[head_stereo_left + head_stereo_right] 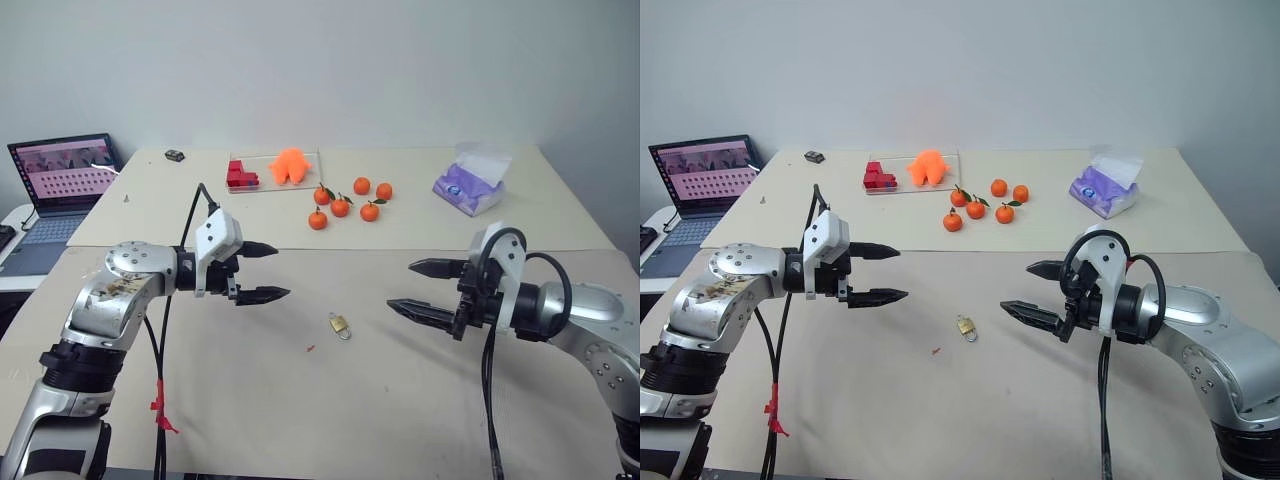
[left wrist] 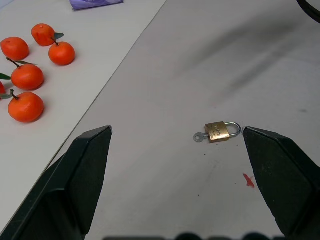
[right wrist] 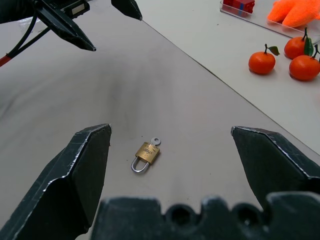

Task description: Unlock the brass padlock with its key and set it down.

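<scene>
Six oranges (image 1: 345,202) sit in a cluster on the bench (image 1: 560,220). Near them are one brass padlock (image 1: 339,324) with one key (image 2: 200,137) in it, one tissue pack (image 1: 470,185), one orange soft toy (image 1: 290,165), one red block pile (image 1: 240,177) and one laptop (image 1: 60,180). Two grippers are present: left gripper (image 1: 262,272), right gripper (image 1: 420,288).

Head stereo pair, two wrist cameras

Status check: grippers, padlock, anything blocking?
Left gripper and right gripper open, empty. Brass padlock flat on table between them, key inserted. Path clear.
</scene>
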